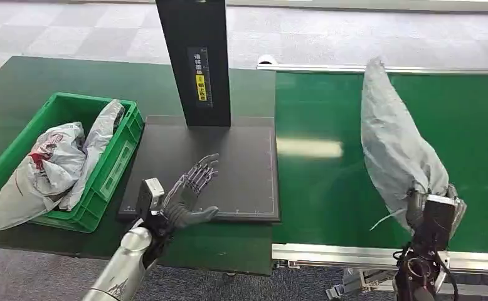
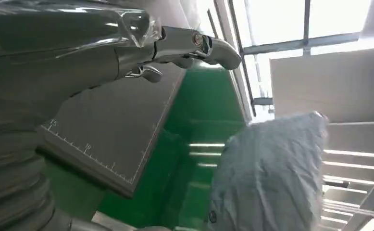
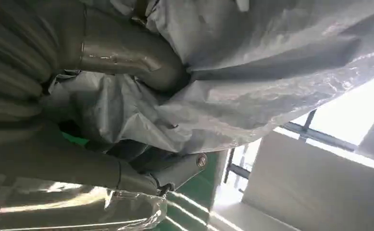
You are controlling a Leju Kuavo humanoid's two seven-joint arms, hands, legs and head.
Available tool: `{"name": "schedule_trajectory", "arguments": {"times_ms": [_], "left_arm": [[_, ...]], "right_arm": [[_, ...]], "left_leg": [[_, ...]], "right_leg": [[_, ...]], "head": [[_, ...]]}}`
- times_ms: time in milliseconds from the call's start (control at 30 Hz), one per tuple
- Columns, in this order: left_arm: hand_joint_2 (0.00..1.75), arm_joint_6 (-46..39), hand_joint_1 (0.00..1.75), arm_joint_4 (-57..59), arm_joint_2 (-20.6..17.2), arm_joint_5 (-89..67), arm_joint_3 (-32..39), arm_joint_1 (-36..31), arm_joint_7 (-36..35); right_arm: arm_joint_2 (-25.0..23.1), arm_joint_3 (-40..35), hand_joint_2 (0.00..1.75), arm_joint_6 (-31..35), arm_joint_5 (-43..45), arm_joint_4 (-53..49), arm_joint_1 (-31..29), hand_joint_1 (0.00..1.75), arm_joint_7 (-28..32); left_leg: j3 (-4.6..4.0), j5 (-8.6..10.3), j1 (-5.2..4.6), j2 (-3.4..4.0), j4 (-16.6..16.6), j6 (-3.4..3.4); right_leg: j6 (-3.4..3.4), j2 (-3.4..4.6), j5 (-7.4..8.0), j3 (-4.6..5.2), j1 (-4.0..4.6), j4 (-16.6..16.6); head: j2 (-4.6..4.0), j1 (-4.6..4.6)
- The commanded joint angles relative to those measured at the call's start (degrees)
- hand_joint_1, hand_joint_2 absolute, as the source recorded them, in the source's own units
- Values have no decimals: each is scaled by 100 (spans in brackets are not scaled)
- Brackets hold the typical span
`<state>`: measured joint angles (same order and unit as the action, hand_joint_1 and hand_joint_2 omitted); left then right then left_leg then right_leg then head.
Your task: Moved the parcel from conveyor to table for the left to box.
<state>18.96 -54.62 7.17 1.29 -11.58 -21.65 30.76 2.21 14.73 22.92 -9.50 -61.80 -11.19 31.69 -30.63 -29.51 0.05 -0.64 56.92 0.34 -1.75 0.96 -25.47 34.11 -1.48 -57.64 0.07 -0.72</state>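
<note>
A long grey plastic parcel (image 1: 395,141) stands up over the green conveyor belt (image 1: 329,182) on the right. My right hand (image 1: 431,210) grips its lower end; in the right wrist view the crumpled parcel (image 3: 271,82) is bunched around the thumb (image 3: 127,53). My left hand (image 1: 188,191) hovers with fingers spread above the front edge of the black scale plate (image 1: 241,169), holding nothing. The left wrist view looks past the left hand (image 2: 103,53) to the parcel (image 2: 267,178) over the belt.
A green crate (image 1: 113,166) at the left of the dark table (image 1: 15,88) holds several grey bagged parcels (image 1: 53,163). A black post (image 1: 194,59) rises from the back of the scale plate. The conveyor's metal rail (image 1: 335,254) runs along the front.
</note>
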Motion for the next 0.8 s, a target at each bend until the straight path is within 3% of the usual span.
{"name": "schedule_trajectory", "arguments": {"times_ms": [33, 67, 200, 433, 667, 700, 800], "left_arm": [[175, -526, 0, -271, -36, 145, -15, 167, -73], [175, -567, 0, -344, -69, 164, -2, 239, -65], [175, -609, 0, -552, -95, 200, 47, 433, -60], [175, -625, 0, -547, -85, 201, 55, 415, -60], [175, -679, 0, -676, -160, 241, 152, 530, 4], [175, -676, 0, -684, -183, 252, 158, 540, 28], [175, -656, 0, -654, -231, 265, 166, 542, 77]], "right_arm": [[-290, 120, 0, -30, 1284, -840, 87, 175, 333], [-298, -44, 0, -285, 1425, -976, 127, 175, 211], [-297, -739, 0, 132, 661, -1522, 313, 175, 538], [-233, -859, 0, 67, 584, -1562, 344, 175, 583], [-32, -1773, 0, 470, -821, -1276, 232, 175, 606], [4, -1896, 175, 557, -1058, -1142, 174, 175, 621], [118, -2264, 175, 720, -1735, -821, 53, 175, 529]], "left_leg": [[4, 1, -3, 9, -6, -6], [11, 2, -4, 16, -16, -10], [18, 1, -3, 26, -22, -13], [10, 3, -1, 9, -13, -7], [7, -1, 2, 17, -7, -6], [16, 0, 2, 22, -16, -10], [18, 1, 2, 29, -18, -9]], "right_leg": [[12, 0, 0, 0, -1, 2], [19, 1, 2, -5, -2, 8], [22, 11, 3, -7, 0, 12], [15, -3, 1, -6, 1, 8], [10, 9, 1, -3, 2, 4], [17, 10, 3, -9, 3, 11], [16, 17, 6, -10, 3, 14]], "head": [[0, 0], [0, -2], [0, 0], [0, 0], [0, -2], [0, 0], [0, -2]]}}
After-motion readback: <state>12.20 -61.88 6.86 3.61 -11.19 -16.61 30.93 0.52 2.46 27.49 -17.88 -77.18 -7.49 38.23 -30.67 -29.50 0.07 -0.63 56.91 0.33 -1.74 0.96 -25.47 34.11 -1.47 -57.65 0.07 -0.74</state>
